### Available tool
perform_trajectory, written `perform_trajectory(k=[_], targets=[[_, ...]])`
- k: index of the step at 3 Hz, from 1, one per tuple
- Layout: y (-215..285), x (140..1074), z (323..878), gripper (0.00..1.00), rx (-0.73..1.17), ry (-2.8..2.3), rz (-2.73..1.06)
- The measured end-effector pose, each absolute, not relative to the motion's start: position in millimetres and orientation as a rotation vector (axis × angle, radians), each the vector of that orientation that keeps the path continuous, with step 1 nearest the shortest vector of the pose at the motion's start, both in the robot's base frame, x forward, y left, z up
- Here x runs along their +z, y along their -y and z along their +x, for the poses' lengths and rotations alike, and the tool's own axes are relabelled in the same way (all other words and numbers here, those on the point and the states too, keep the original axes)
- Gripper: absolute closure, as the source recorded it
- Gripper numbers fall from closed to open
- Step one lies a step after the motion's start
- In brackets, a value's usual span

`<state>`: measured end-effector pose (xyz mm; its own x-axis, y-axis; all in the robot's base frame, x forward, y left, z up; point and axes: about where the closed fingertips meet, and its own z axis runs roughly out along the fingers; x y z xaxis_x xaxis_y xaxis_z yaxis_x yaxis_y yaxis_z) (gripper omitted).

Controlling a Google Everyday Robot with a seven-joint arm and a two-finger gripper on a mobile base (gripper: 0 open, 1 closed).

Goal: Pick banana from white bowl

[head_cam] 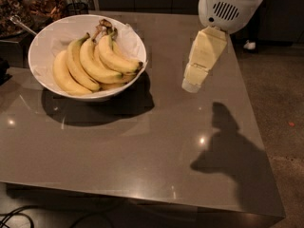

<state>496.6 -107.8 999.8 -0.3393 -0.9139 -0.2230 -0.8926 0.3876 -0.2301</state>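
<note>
A bunch of ripe yellow bananas [95,63], joined at a brown stem [103,27], lies in a wide white bowl [47,39] lined with white paper, at the table's back left. My gripper [192,84] hangs from the white arm housing [228,6] at the upper right. It points down and to the left above the table, well to the right of the bowl and apart from it. It holds nothing that I can see.
The grey glossy table [142,141] carries the bowl. Its right edge borders a speckled floor [280,108]. Dark containers with food and a metal utensil [21,25] stand at the back left. Cables lie on the floor at the lower left.
</note>
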Motion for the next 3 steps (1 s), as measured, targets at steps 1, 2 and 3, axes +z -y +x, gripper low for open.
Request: perform_trajectory(k=[1, 2, 3], targets=[[108, 1000, 497, 0.0, -0.095, -2.337, -1.579], [97, 999, 501, 0.0, -0.087, -2.36, -1.536], [79, 997, 513, 0.0, -0.138, -2.461, -1.458]])
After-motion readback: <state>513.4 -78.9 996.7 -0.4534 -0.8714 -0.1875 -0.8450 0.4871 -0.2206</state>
